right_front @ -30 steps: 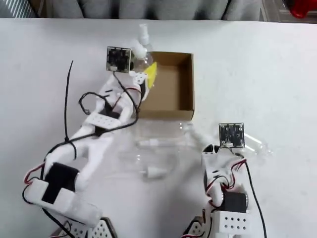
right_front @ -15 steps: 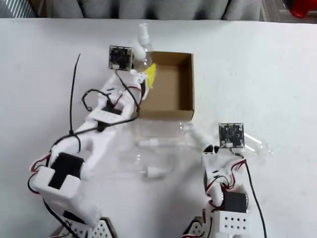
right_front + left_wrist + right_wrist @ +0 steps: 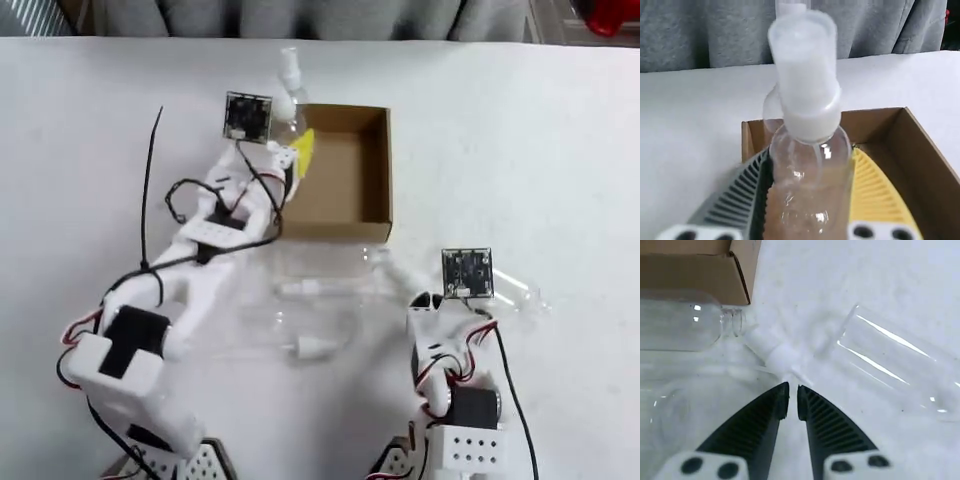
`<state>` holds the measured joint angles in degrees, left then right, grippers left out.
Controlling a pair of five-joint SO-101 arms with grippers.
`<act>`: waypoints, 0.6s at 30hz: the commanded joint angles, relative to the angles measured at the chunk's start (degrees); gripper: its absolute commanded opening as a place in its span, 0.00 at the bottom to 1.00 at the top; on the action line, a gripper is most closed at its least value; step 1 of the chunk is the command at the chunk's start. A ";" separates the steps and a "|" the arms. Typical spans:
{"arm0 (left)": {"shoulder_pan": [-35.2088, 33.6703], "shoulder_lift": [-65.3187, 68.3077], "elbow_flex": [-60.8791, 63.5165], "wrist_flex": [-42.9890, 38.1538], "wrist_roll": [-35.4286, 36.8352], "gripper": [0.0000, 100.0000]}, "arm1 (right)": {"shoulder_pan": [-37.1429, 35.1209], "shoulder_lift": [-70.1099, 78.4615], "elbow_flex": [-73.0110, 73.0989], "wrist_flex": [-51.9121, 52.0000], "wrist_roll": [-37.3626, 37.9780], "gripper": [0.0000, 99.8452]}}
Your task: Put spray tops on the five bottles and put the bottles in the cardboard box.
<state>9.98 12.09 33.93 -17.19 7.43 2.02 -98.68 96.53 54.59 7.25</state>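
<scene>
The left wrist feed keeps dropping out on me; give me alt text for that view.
The left gripper holds a clear bottle, white spray top fitted, between its grey and yellow jaws. An open cardboard box lies past it on the white table, with a grey curtain behind.

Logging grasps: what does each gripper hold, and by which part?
Left gripper clamps a spray-topped bottle by its clear body; right gripper holds nothing.

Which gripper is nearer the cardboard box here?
Left. The left gripper, shut on a capped bottle, is at the rim of the cardboard box. The right gripper is apart from it, over the table by a loose spray top.
</scene>
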 commanded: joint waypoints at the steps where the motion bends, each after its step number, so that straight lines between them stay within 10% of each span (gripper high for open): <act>1: -1.36 0.66 -4.84 -1.67 -0.79 0.02 | 0.31 0.40 0.62 0.40 0.35 0.02; 18: -1.45 2.95 -4.66 -1.76 -0.62 0.03 | 0.31 0.40 0.62 0.40 0.70 0.02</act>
<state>9.19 15.69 32.35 -17.19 7.08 2.02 -98.68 96.53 54.59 7.25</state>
